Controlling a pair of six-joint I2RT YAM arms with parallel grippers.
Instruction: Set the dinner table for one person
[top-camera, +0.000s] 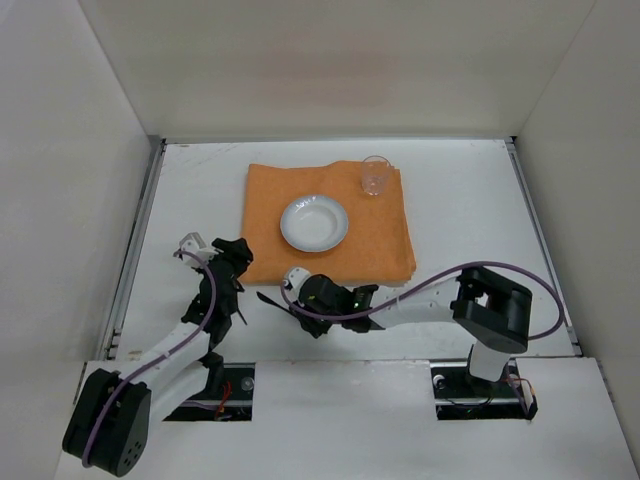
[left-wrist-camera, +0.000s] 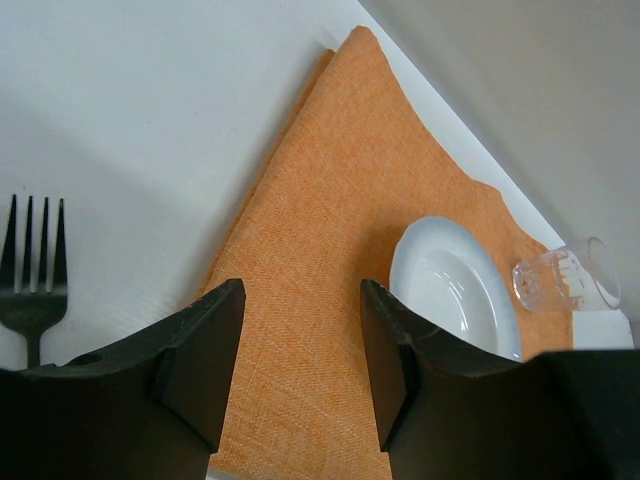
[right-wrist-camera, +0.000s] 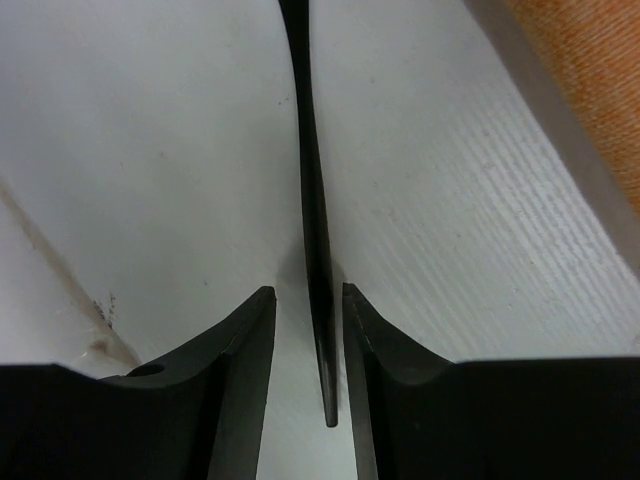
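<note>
A shallow white dish (top-camera: 314, 222), its inside plain white, lies on the orange cloth (top-camera: 268, 195). A clear glass (top-camera: 375, 176) stands at the cloth's far right corner. Only the left wrist view shows a black fork (left-wrist-camera: 35, 270) on the white surface (top-camera: 470, 210), beside the left pincer (left-wrist-camera: 300, 305), whose fingers stand apart above the cloth edge. The right pincer (right-wrist-camera: 308, 300) sits low over the surface, fingers apart, with a slim black utensil (right-wrist-camera: 312, 180) between them.

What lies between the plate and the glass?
Only bare orange cloth. The top view shows the plate and glass standing apart on it.
</note>
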